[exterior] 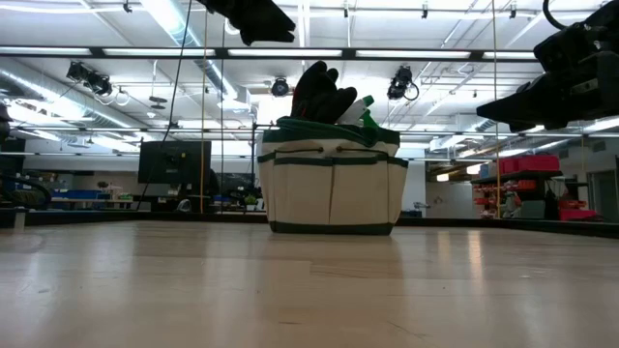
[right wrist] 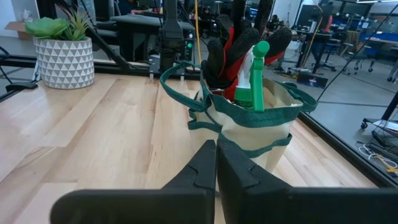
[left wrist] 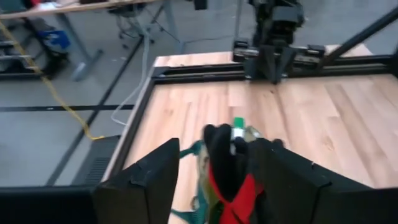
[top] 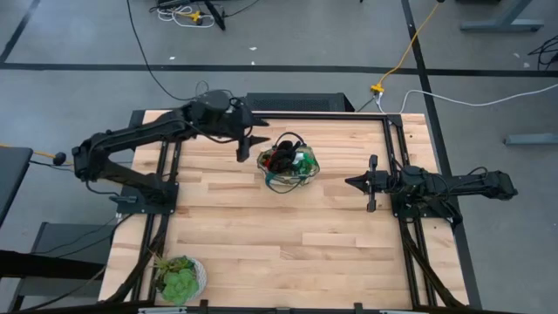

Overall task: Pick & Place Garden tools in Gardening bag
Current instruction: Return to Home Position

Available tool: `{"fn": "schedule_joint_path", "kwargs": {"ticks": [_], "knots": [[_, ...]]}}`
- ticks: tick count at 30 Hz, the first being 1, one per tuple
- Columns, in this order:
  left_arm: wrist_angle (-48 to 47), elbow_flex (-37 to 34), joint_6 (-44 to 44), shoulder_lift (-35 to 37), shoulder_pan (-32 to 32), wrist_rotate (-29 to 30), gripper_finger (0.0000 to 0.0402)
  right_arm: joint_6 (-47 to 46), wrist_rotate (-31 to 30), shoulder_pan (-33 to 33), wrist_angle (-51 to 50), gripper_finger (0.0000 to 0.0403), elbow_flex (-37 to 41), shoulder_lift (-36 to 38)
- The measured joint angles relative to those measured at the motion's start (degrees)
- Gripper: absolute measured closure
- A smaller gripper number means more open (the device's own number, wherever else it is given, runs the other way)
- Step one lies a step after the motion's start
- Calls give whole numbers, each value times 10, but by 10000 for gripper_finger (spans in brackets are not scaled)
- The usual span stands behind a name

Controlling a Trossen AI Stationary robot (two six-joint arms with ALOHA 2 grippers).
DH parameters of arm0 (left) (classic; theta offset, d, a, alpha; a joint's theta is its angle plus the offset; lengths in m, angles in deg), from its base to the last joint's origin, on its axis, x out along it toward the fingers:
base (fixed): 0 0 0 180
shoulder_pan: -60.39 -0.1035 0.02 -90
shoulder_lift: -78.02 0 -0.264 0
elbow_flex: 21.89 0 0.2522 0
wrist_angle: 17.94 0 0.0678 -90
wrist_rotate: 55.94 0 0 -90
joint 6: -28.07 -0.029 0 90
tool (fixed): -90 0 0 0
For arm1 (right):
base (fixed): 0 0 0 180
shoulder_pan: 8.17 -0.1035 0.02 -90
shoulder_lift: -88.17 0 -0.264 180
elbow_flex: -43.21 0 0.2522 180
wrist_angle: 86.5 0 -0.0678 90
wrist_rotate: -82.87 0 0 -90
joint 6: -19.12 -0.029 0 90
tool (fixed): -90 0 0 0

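The small round tan cloth bag w/ dark green trim (top: 289, 167) stands upright near the middle of the pale wood table (top: 288, 249), between the two arms. It is full. The red & black gloves (right wrist: 231, 46) stick up out of the top, fingers pointing up. The green plastic spray bottle (right wrist: 252, 87) stands in the bag right next to the gloves and touches them. Thin green strap loops (right wrist: 180, 93) flop out over the rim. Other tools inside can't be told apart.

The left gripper (top: 251, 146) hangs in the air just beside the bag, on the left arm's side, and does not touch it. Its two dark fingers (left wrist: 146, 180) are wide apart w/ nothing held between them.

The right gripper (top: 350, 181) is over the table's right side, apart from the bag, and points at it. Its two fingers (right wrist: 205, 165) are pressed together & hold nothing.

A green leafy plant in a pale round pot w/ a triangle pattern (top: 179, 279) sits at a table corner on the left arm's side, well apart from the bag.
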Motion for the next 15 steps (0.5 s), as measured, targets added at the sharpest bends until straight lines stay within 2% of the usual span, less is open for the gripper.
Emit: {"fn": "schedule_joint_path", "kwargs": {"ticks": [7,15], "knots": [[-2,0,13,23,0,41,262,0,0,0,0,387,0,0],[3,0,12,22,0,46,350,0,0,0,0,387,0,0]]}}
